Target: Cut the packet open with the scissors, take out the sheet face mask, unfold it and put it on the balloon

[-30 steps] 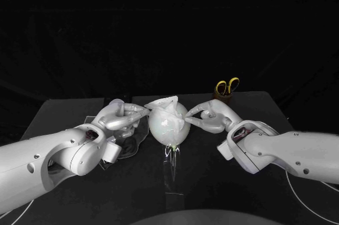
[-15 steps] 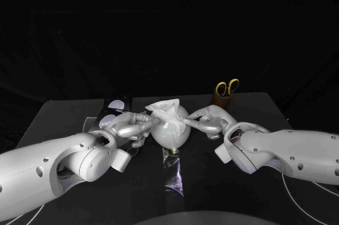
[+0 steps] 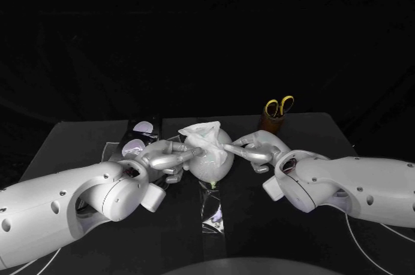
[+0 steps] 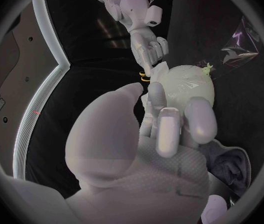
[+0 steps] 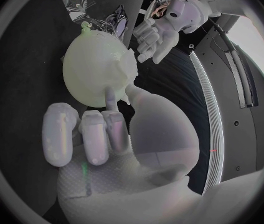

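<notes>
A pale balloon (image 3: 210,160) stands at the table's middle, knot downward. The white sheet face mask (image 3: 200,133) lies crumpled over its top and far side. My left hand (image 3: 168,156) reaches in from the left and presses a fingertip against the mask on the balloon (image 4: 188,84). From the other side my right hand (image 3: 254,148) presses the mask's edge (image 5: 129,72) with a straight finger that touches the balloon (image 5: 91,69). The yellow-handled scissors (image 3: 277,106) stand in a brown holder at the back right, apart from both hands.
The cut packet (image 3: 137,139) lies behind my left hand at the back left. A crinkled clear plastic piece (image 3: 211,215) lies on the table in front of the balloon's knot. The brown scissors holder (image 3: 271,124) stands just behind my right hand.
My left hand has moved right and nearer, closing in on the balloon's left side. The right hand has shifted slightly and stays at the mask's right edge.
</notes>
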